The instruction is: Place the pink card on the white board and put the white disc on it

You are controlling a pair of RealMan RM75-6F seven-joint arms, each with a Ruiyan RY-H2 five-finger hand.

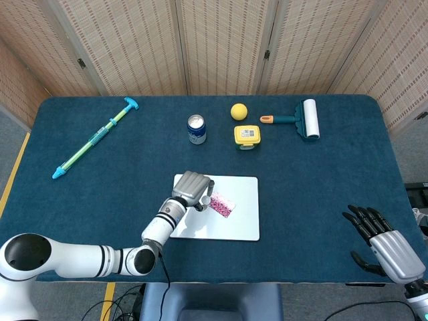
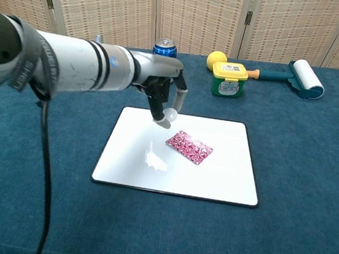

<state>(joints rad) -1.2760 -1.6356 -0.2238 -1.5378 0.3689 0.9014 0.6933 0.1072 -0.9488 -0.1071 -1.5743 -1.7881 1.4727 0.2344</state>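
Chest view, white disc (image 2: 170, 114) pinched in left robot hand (image 2: 163, 93)

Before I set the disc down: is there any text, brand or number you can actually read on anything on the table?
None can be read.
Blue drink can: mostly hidden behind the left arm; no print shows.
Yellow-lidded green box: white label on lid and front, print too small.
Pink patterned card: pattern only, no letters visible.
White rectangular board: blank.
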